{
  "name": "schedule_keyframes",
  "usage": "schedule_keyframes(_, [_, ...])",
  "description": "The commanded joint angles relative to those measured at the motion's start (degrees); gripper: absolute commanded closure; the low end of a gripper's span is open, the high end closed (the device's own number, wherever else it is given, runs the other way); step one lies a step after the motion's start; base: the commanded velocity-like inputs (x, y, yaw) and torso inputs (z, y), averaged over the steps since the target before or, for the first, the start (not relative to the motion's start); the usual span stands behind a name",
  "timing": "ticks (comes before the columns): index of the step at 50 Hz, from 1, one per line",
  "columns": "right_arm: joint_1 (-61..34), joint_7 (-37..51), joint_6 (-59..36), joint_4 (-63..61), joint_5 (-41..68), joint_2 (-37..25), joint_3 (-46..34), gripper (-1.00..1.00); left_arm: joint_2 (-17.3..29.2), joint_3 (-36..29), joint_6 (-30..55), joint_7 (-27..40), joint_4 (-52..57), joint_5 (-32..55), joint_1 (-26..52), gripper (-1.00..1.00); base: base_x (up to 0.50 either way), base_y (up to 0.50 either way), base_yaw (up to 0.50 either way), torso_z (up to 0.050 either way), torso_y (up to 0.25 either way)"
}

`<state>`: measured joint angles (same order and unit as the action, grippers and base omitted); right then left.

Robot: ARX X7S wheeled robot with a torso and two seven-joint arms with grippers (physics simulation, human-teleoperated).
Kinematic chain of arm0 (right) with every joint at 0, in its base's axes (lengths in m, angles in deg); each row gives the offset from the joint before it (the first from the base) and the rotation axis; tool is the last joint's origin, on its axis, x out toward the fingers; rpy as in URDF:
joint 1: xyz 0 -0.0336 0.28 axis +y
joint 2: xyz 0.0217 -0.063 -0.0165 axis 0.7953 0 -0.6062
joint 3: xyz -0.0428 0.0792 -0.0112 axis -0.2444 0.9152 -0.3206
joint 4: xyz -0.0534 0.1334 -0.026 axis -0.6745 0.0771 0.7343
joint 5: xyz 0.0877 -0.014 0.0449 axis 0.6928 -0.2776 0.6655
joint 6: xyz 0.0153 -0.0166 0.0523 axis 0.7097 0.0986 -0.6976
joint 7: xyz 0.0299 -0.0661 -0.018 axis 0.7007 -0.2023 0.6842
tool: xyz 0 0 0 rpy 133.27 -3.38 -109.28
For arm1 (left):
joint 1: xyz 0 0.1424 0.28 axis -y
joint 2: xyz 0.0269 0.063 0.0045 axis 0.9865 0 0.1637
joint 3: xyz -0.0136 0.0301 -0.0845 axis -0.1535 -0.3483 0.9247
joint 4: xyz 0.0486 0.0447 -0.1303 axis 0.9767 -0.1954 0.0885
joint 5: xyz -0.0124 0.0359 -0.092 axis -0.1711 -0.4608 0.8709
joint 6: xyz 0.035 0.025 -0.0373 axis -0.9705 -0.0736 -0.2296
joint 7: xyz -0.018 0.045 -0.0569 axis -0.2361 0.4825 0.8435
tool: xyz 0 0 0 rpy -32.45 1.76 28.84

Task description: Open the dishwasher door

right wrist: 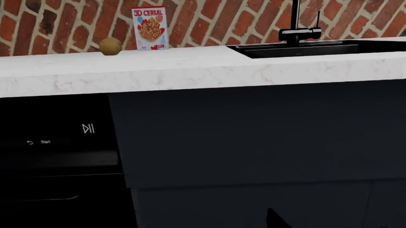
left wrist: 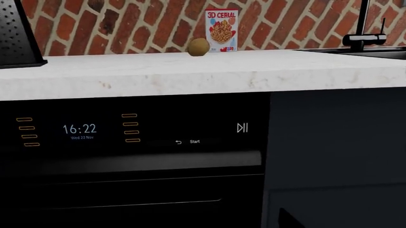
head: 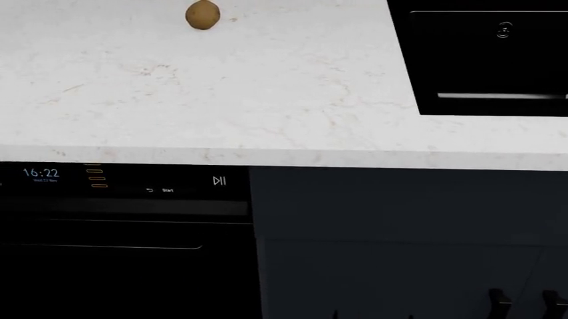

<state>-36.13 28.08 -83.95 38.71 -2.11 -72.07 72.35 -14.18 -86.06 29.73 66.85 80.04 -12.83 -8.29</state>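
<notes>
The dishwasher door [left wrist: 127, 187] is a glossy black panel, shut, under a control strip [left wrist: 130, 128] with orange bars, a clock, "Start" and a play/pause mark. A thin silver handle line [left wrist: 127, 205] crosses it. The door also shows in the head view [head: 116, 272] at lower left and in the right wrist view [right wrist: 57, 199]. One dark fingertip [left wrist: 286, 221] of my left gripper shows in front of the navy cabinet, right of the door and apart from it. My right gripper [head: 525, 304] is open, only its tips showing at the head view's bottom edge, right of the middle, before the cabinet; one of its fingertips [right wrist: 278, 219] shows in its wrist view. Both are empty.
A white marble countertop [head: 293, 100] overhangs the door. On it are a brown round fruit [head: 202, 14] and a cereal box [left wrist: 221, 30] against the brick wall. A black sink [head: 488, 60] with a faucet [right wrist: 297, 28] lies to the right. Navy cabinet fronts [head: 400, 226] adjoin the dishwasher.
</notes>
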Motion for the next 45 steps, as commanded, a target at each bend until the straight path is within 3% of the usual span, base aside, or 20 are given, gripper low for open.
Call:
schedule_keyframes(1, [0.0,1.1,-0.2,-0.7,0.7,-0.8,-0.3,-1.0,0.1,-0.5,-0.9,0.6,-1.0,1.4,0.3,-1.0,0.0,0.0,0.0,0.0,0.0])
schedule_keyframes(7, [0.2,1.7,-0.2,-1.2,0.5,-1.1,-0.9,-1.0,0.1,0.0,-1.1,1.9,-0.4,1.9,0.3,-1.0,0.0,0.0,0.0,0.0,0.0])
schedule_keyframes(45, [1.9,4.1,-0.7,-4.8,2.0,-2.8,-2.6,-1.0,1.5,-2.1,-1.7,2.4,-0.1,5.4,-0.6,-1.0,0.0,0.0,0.0,-0.05,0.0])
